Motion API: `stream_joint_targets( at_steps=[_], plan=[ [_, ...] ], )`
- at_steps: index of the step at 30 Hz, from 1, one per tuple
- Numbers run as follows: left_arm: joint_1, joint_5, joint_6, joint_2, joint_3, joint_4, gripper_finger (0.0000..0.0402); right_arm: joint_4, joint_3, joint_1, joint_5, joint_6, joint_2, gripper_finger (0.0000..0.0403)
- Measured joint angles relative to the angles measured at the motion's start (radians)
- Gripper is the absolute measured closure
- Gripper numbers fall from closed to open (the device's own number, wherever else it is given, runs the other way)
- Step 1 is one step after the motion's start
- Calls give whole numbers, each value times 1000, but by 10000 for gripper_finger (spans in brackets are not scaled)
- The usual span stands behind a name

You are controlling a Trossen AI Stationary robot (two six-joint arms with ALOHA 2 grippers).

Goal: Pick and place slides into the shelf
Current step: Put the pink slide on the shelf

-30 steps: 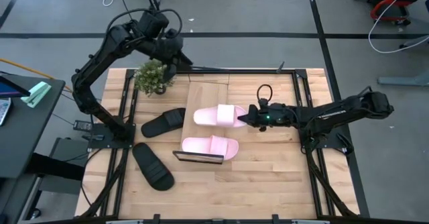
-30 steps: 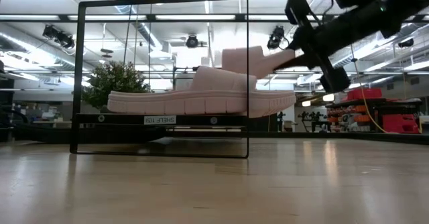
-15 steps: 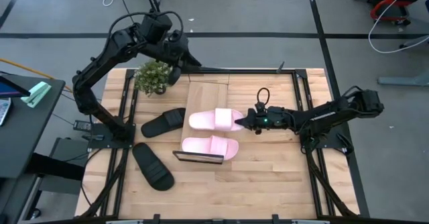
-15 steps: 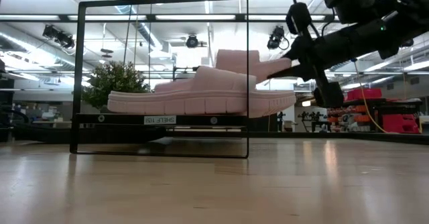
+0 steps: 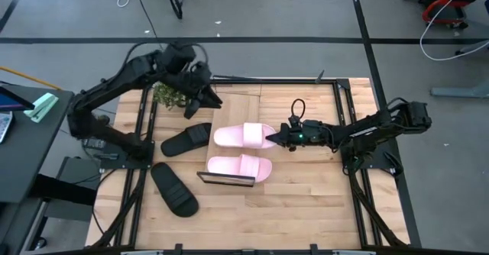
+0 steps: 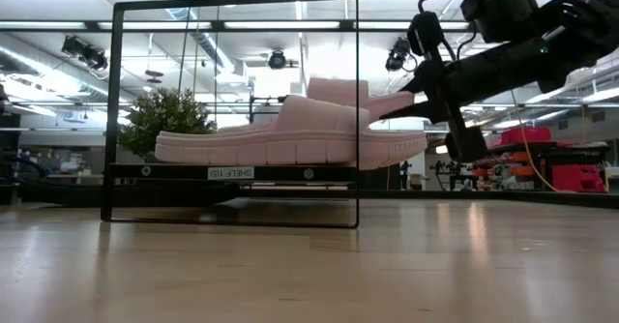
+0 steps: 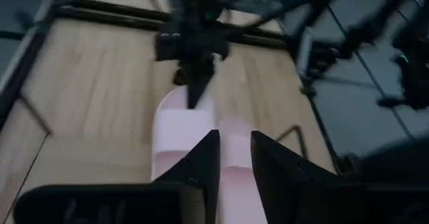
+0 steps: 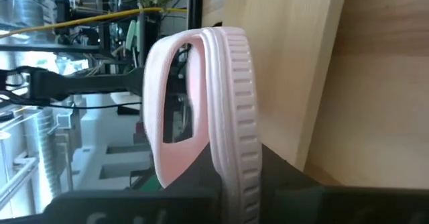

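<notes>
Right gripper point(image 5: 278, 137) clenched on toe of pale pink broad-strap slide point(image 5: 243, 135), held over light-wood plank shelf point(image 5: 234, 107) beside its mate; best lowered level before releasing; left gripper point(image 5: 209, 99) hovering far-left, fingers barely parted.

The shelf point(image 5: 235, 106) lies at the middle of the counter point(image 5: 306, 209), running from far to near. One slide rests on it at its near end, another is held over it just behind. The right gripper point(image 5: 273, 137) holds that farther slide's right end. Left of the shelf lies a third slide point(image 5: 186, 140), with a fourth point(image 5: 174, 188) nearer and farther left. A plant point(image 5: 170, 95) stands at the far left, the left gripper point(image 5: 210, 101) above the counter just right of it.
</notes>
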Motion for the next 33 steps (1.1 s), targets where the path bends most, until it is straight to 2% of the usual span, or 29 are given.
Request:
stream_joint_targets(
  at_steps=[6, 11, 33],
  plan=[
    [31, -130, -133, -171, -239, 221, 330, 9, 0, 12, 6, 35, 0, 367],
    [34, -166, -177, -243, -315, 256, 335, -4, 0, 24, 33, 46, 3, 367],
    [23, -171, -176, -250, -325, 290, 334, 3, 0, 24, 41, 54, 13, 367]
  ],
)
